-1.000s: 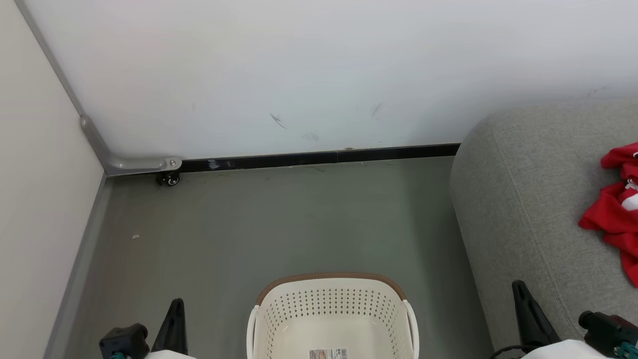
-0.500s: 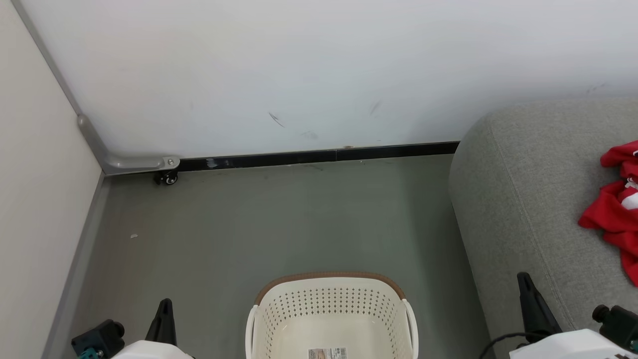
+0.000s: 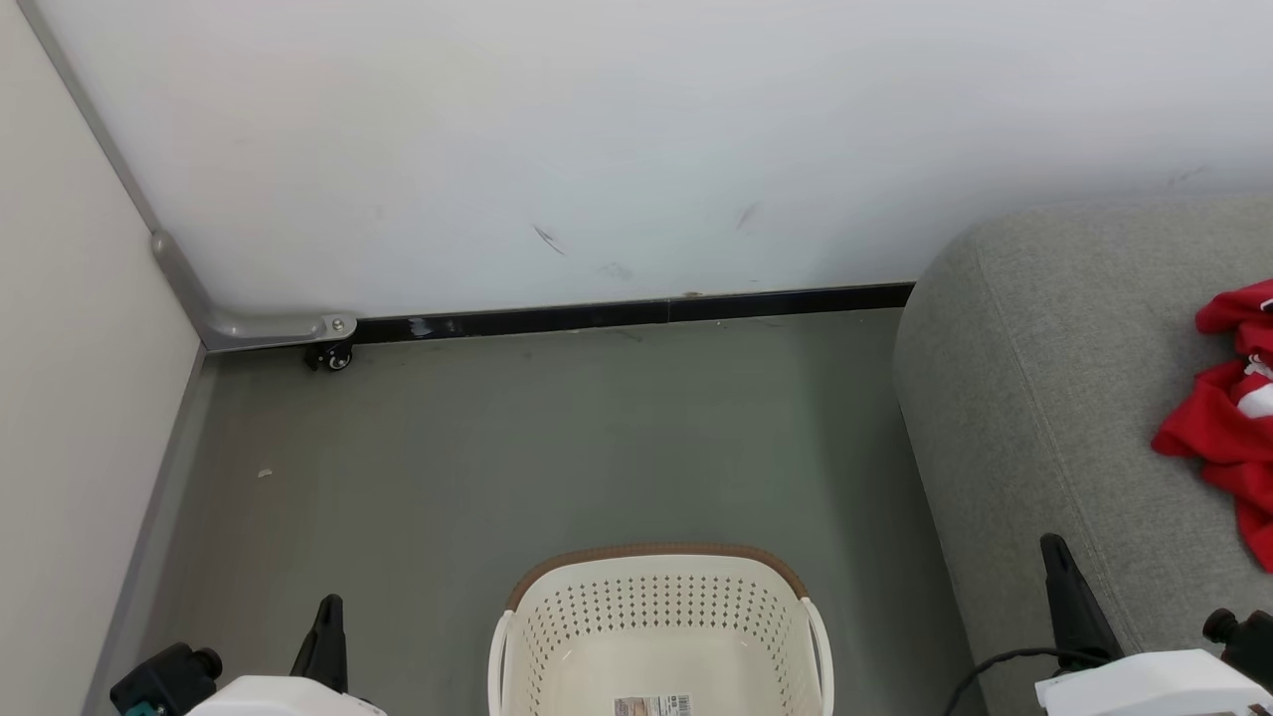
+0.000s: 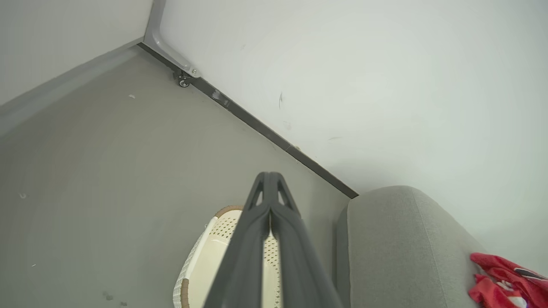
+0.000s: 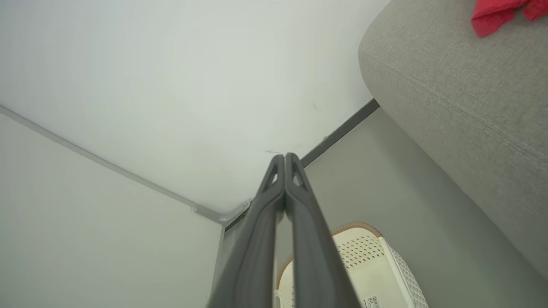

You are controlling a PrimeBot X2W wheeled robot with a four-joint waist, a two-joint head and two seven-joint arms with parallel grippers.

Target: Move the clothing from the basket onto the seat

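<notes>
On the grey seat (image 3: 1044,398), note the red clothing (image 3: 1228,428) bunched at the right, well apart from the basket (image 3: 656,553), bare inside as far as seen. Leave left gripper (image 3: 328,622) and right gripper (image 3: 1059,577) pressed together and empty, as they are. Probably only parking left: hold both arms low, clear of the basket rim and the cloth.

Nothing can be read: the barcode sticker (image 3: 653,706) on the bottom of the basket (image 3: 656,550) is too small.
</notes>
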